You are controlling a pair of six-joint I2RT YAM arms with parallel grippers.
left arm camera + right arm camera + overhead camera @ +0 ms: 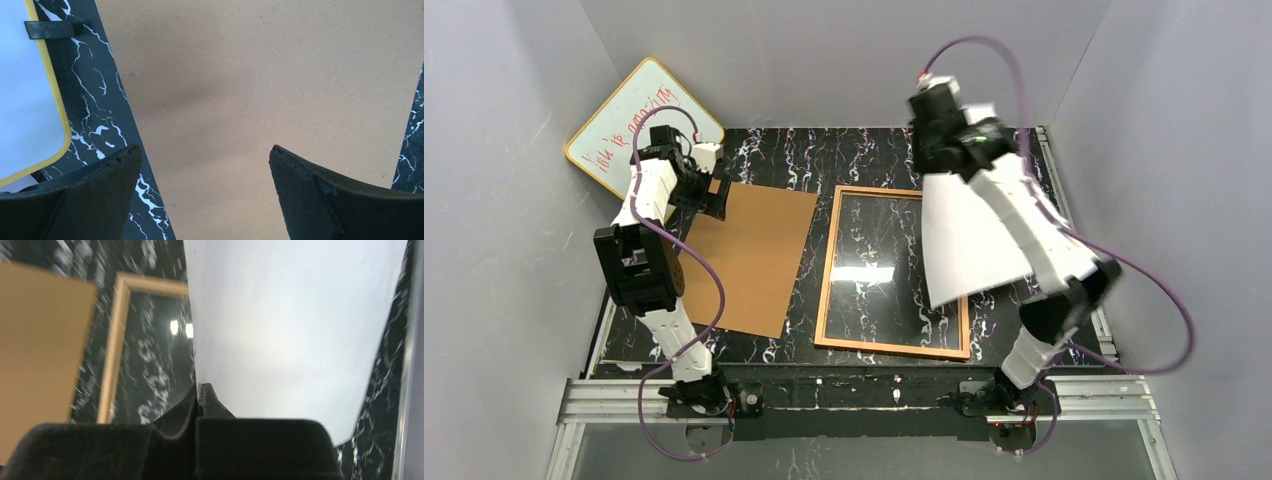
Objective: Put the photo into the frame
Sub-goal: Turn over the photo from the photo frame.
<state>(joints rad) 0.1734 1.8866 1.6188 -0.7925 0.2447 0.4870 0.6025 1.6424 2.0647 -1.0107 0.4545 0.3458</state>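
Only wrist-side: right pincer [198, 387] clamps the photo [295, 330] (white back).

Glare on the frame [879, 265], right-wrist blur

Top cam sits high behind the arm bases, looking down on the whole table [764, 150]. Left wrist cam is close over the fibreboard back [260, 75]. Right wrist cam, higher up, shares it plus the frame [111, 345].
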